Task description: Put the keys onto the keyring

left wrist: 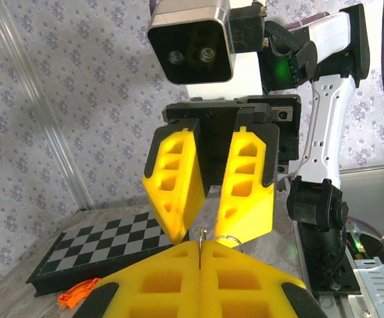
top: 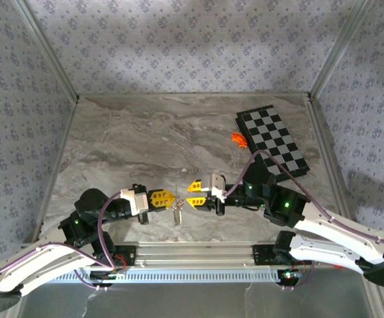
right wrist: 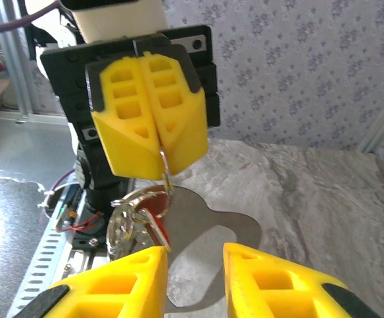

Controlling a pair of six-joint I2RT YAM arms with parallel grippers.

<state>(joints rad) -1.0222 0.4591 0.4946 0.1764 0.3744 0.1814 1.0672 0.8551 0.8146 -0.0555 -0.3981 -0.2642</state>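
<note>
The left gripper [right wrist: 160, 165] is clamped shut on the thin wire keyring [right wrist: 166, 180], which pokes out between its yellow fingertips. The keys [right wrist: 129, 228], silvery with a red tag among them, hang from the ring in a small bunch near the front edge of the marble bench [top: 132, 139]. Facing it just beside the ring, the right gripper [right wrist: 193, 265] has its fingers parted with nothing between them, while a chessboard [top: 275, 140] and an orange curved piece [top: 239, 138] lie side by side at the bench's far right.

keys [top: 177, 212] front centre, chessboard [top: 271, 140] back right, curved piece [top: 238, 139] beside it
</note>
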